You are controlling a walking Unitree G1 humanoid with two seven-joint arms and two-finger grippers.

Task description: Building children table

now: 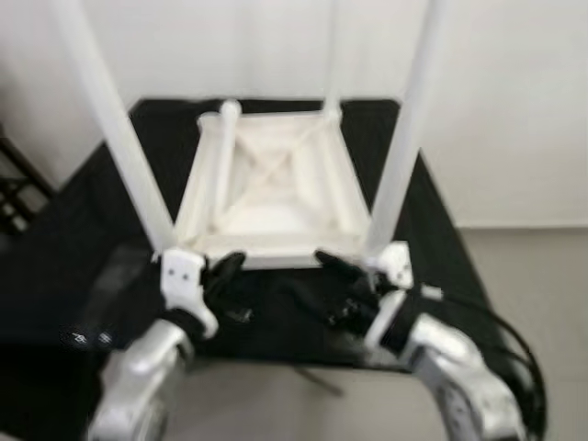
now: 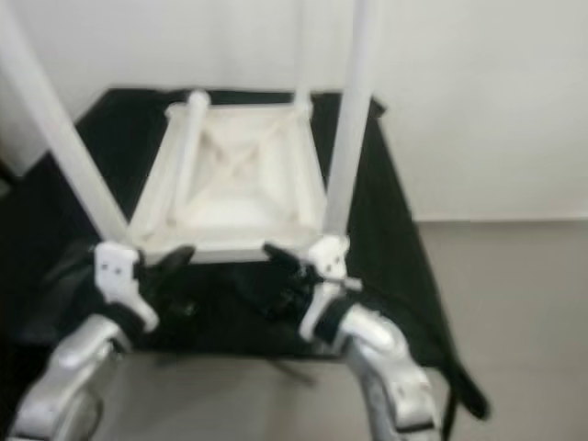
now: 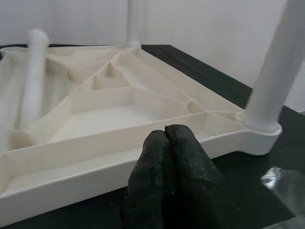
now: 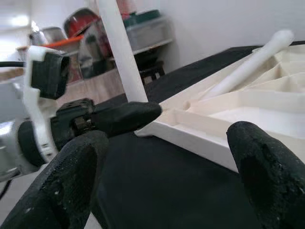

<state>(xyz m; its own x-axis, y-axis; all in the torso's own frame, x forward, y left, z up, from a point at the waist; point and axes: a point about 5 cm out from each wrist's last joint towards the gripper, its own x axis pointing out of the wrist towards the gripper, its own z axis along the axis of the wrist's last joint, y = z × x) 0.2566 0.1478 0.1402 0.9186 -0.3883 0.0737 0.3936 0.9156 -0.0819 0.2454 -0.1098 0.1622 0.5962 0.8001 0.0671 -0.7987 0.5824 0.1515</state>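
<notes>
A white plastic table top (image 1: 276, 197) lies upside down on a surface draped in black cloth (image 1: 83, 220). Three white legs stand upright in its corners: front left (image 1: 119, 129), front right (image 1: 404, 138) and back right (image 1: 333, 55). A fourth leg (image 1: 223, 156) lies loose inside the top on its left side. My left gripper (image 1: 225, 268) is shut and empty, just before the near rim (image 3: 95, 167) close to the front left leg. My right gripper (image 1: 335, 266) is open, its fingers spread wide before the near rim close to the front right leg; nothing is between them.
A white wall stands behind the table. Grey floor (image 1: 542, 303) lies to the right of the cloth's edge. A dark rack (image 1: 14, 184) is at the far left, and shelves with pots (image 4: 86, 28) show in the right wrist view.
</notes>
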